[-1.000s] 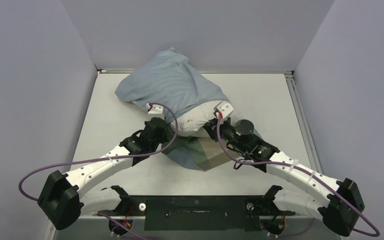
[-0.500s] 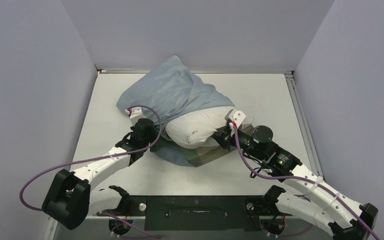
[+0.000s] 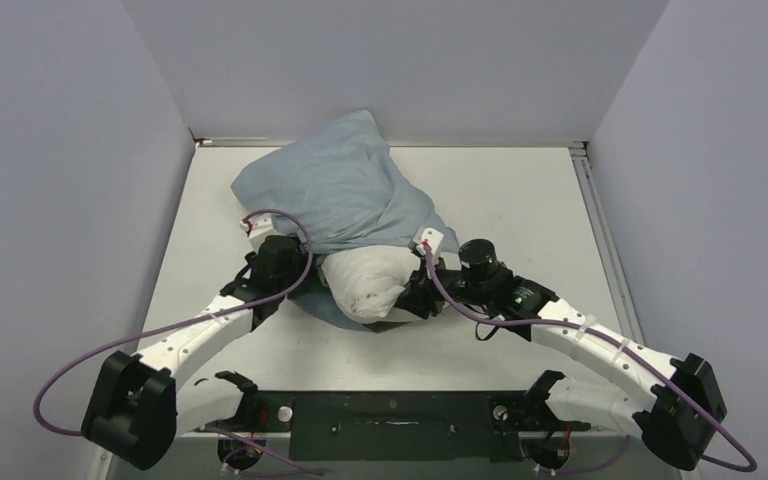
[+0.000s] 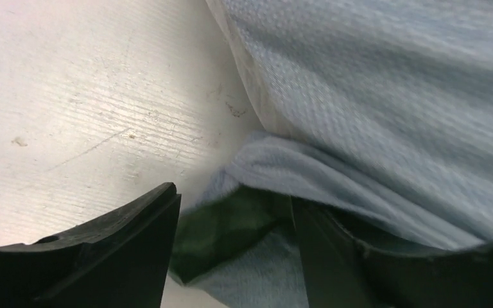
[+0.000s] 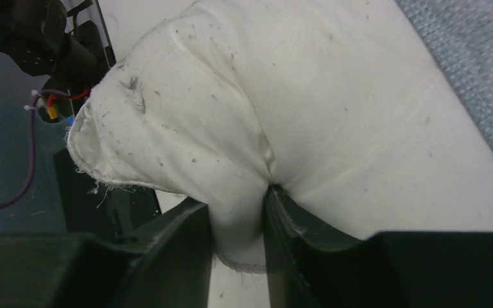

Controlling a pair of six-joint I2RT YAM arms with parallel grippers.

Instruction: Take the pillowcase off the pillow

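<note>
mid-strip: right gripper [image 5: 237, 215] pinches a pillow [image 5: 218, 83] fold; left gripper [image 4: 232, 208] gapes, pillowcase [image 4: 391, 83] hem loose between its jaws, beside the pillow. next, likely: clamp hem, drag it off.

Dusty-blue pillowcase [image 3: 340, 195] bunched over far end, off-white pillow [image 3: 365, 280] near end exposed

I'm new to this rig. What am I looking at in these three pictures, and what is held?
Two robot arms are bolted to a table. The wide picture looks down from above and behind them; the other two come from wrist cameras. On the table lies a white pillow, partly out of a dusty-blue pillowcase. The right gripper pinches a fold of the pillow. The left gripper stands open, pillowcase cloth between its fingers, unclamped.
</note>
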